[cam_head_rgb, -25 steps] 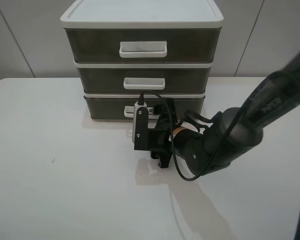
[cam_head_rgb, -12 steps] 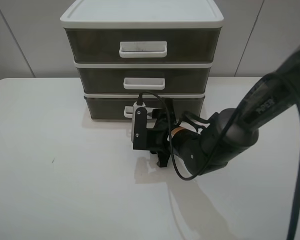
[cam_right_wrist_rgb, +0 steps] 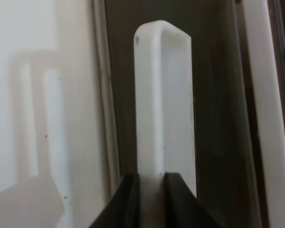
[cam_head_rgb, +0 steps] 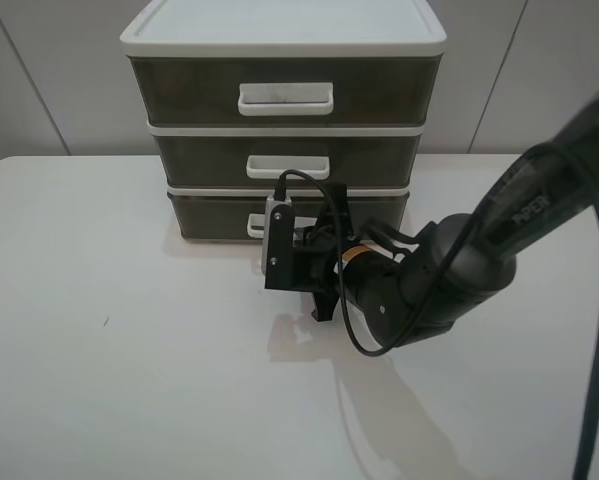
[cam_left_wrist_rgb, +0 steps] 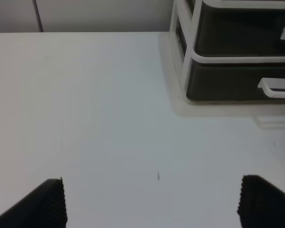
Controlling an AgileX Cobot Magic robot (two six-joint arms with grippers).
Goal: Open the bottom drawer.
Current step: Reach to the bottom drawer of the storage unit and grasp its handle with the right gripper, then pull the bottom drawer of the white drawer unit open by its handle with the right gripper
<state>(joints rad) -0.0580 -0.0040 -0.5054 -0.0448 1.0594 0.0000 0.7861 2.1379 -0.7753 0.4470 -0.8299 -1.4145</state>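
White table (cam_head_rgb: 99, 400) in front of a pale panelled wall (cam_head_rgb: 39, 80). At the middle of the far edge, a white-framed drawer unit (cam_head_rgb: 279, 35) with three smoky brown drawers. Lowest of them, the bottom drawer (cam_head_rgb: 209, 215), just above the tabletop, front flush with the frame, shut. Reaching in from the right edge, the right arm (cam_head_rgb: 459, 270), low over the table, with the right gripper (cam_right_wrist_rgb: 151, 190) at the drawer's front. Clamped on the small white handle (cam_right_wrist_rgb: 149, 95), one dark finger (cam_right_wrist_rgb: 128, 199) on each side of the loop's bar. Over bare tabletop, the left gripper (cam_left_wrist_rgb: 152, 204), fingertips wide apart, holding nothing, facing the unit's lower front corner, well apart from it.
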